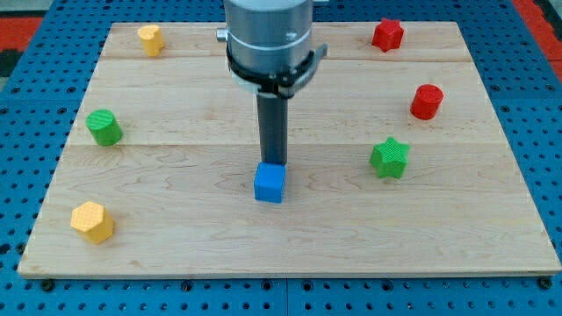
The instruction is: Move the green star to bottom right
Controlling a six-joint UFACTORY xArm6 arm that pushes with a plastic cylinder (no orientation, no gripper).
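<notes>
The green star lies on the wooden board at the view's right, a little above mid-height. My tip stands near the board's middle, well to the left of the star. It is right behind the top edge of a blue cube, touching or nearly touching it.
A red star is at the top right and a red cylinder below it. A green cylinder is at the left. A yellow block is at the top left, another yellow block at the bottom left.
</notes>
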